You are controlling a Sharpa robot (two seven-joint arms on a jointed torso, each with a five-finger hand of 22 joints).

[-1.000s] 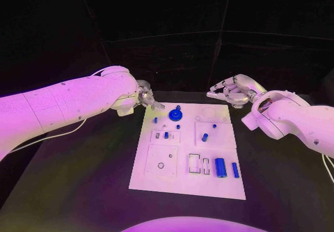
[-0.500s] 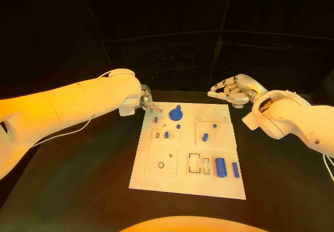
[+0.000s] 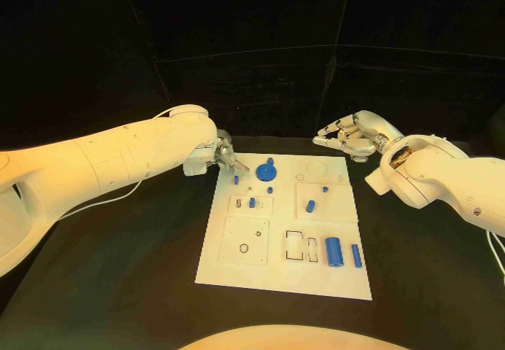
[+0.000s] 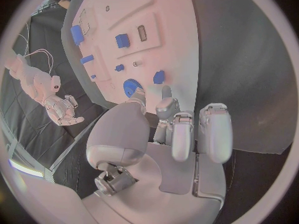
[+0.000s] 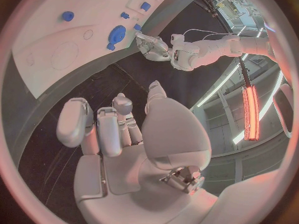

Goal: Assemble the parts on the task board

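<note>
Left hand (image 3: 223, 152): fingers apart, empty, above the board's far left corner.
Right hand (image 3: 350, 136): fingers loosely curled, apart, empty, beyond the far right corner.
White rectangular task board (image 3: 242, 273): mid-table.
Round blue disc part (image 3: 266, 173): near the board's far edge.

Task board (image 3: 237, 264): smooth matt white plastic. Parts, e.g. blue cylinder (image 3: 333, 252): smooth plastic w/ slight sheen. Worktop (image 3: 116, 270): matt black (maybe cloth). Left hand (image 4: 177, 134) & right hand (image 5: 118, 129): satin silver metal look, arms glossy white.
</note>
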